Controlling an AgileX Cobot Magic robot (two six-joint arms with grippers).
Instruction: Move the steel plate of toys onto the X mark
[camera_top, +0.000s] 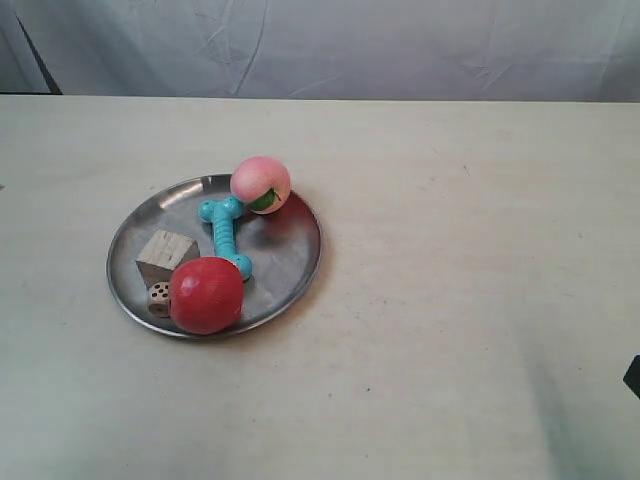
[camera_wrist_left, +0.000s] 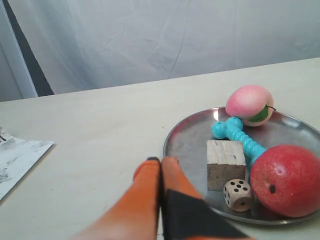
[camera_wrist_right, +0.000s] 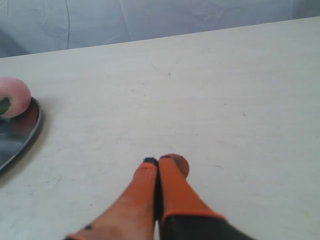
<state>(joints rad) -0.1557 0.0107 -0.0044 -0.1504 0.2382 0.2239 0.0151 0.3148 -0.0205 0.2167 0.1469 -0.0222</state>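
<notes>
The steel plate (camera_top: 285, 250) lies on the cream table at the exterior view's left of centre. It holds a red ball (camera_top: 206, 293), a pink peach-like ball (camera_top: 260, 184), a teal bone (camera_top: 225, 232), a wooden cube (camera_top: 166, 255) and a small die (camera_top: 159, 298). My left gripper (camera_wrist_left: 161, 161) is shut and empty, its tips well above the table and back from the plate. My right gripper (camera_wrist_right: 159, 160) is shut over bare table, well apart from the plate's edge (camera_wrist_right: 20, 130) and the peach ball (camera_wrist_right: 12, 96). No X mark can be made out.
A white cloth backdrop (camera_top: 400, 45) hangs behind the table's far edge. A printed paper sheet (camera_wrist_left: 15, 160) lies on the table away from the plate in the left wrist view. A dark object (camera_top: 632, 377) pokes in at the exterior view's right edge.
</notes>
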